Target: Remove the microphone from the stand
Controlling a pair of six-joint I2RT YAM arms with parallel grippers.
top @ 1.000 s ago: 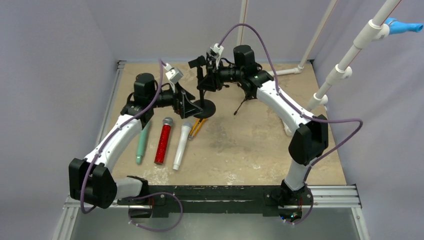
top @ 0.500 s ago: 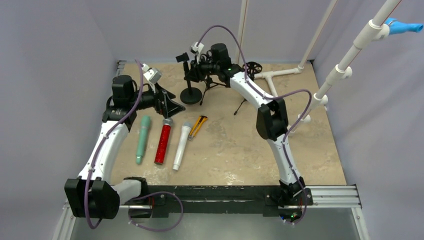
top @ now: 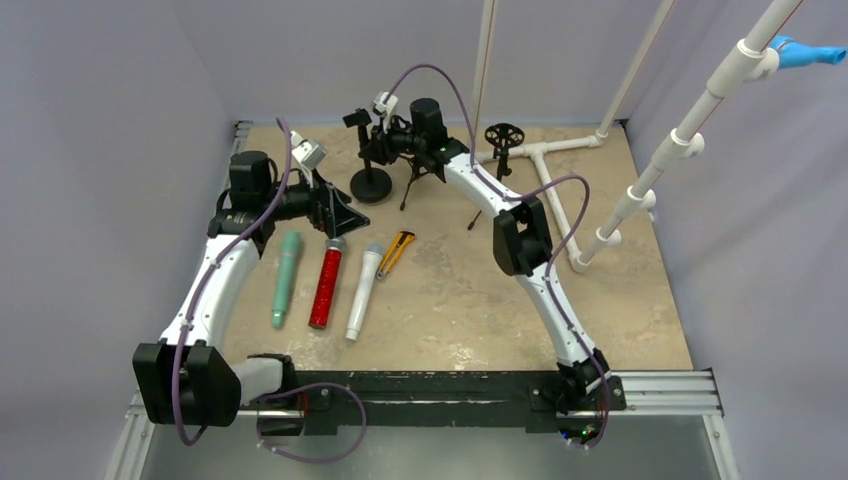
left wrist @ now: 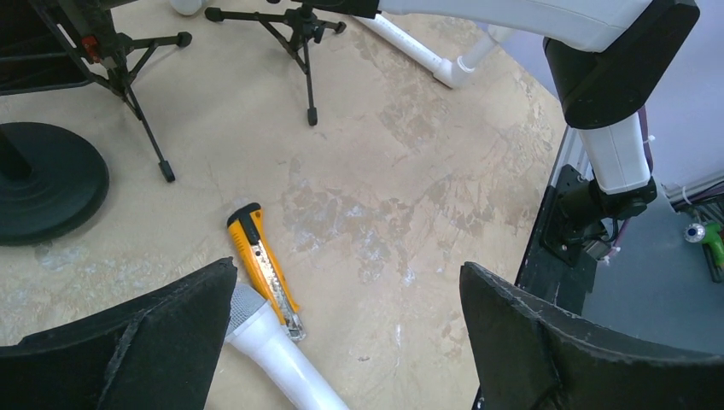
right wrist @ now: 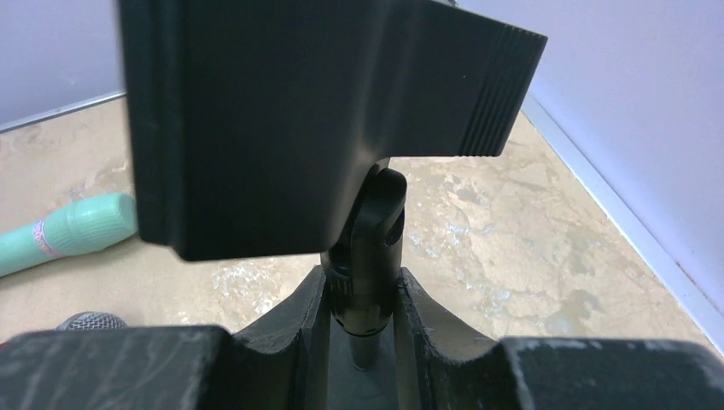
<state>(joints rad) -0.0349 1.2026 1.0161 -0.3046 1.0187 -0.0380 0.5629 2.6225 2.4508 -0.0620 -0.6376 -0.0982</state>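
Observation:
The black stand has a round base (top: 371, 185) and a clip holder (top: 357, 118) on top; no microphone shows in the clip. My right gripper (top: 383, 140) is shut on the stand's neck just under the clip, with the swivel joint (right wrist: 369, 256) pinched between the fingers and the clip (right wrist: 282, 111) above them. My left gripper (top: 340, 212) is open and empty, just left of the base and above the microphone heads. Green (top: 285, 277), red (top: 326, 283) and white (top: 362, 292) microphones lie side by side on the table. The white one also shows in the left wrist view (left wrist: 273, 346).
A yellow utility knife (top: 396, 251) lies beside the white microphone's head. A black tripod stand (top: 415, 175) stands right of the base, and another small stand (top: 503, 135) is at the back. White PVC pipes (top: 560, 205) run along the right side.
My right gripper has carried the stand left and toward the back of the table. My left gripper has drawn back left from the stand's base and stays open.

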